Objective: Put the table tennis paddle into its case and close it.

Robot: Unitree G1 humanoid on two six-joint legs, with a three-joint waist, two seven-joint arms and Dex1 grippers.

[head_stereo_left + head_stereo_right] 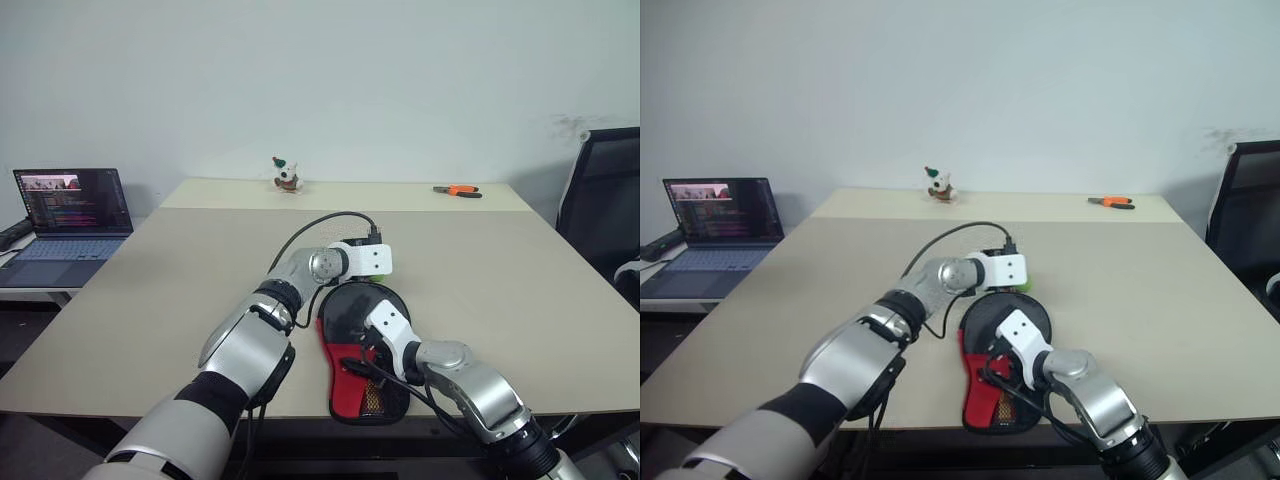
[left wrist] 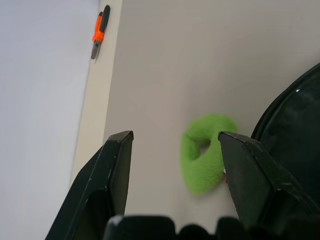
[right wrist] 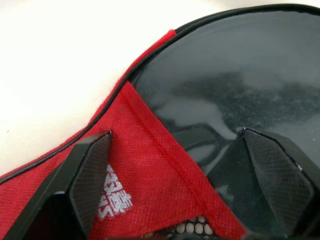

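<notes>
The case (image 1: 362, 345) lies flat near the table's (image 1: 520, 270) front edge, black with a red panel bearing white lettering too small to read; its green ring pull (image 2: 205, 159) rests on the tabletop just beyond the round end. The left gripper (image 2: 172, 150) stands open with the ring between its fingers, untouched; the right gripper (image 3: 185, 150) hovers spread wide over the case's red-and-black face, holding nothing; orange-handled pliers (image 1: 459, 190) lie well apart at the far edge.

Wide bare table (image 1: 520, 290) is seen around the case (image 1: 362, 352); only pliers (image 1: 458, 190) and a small toy (image 1: 287, 175) are set at the far edge.
</notes>
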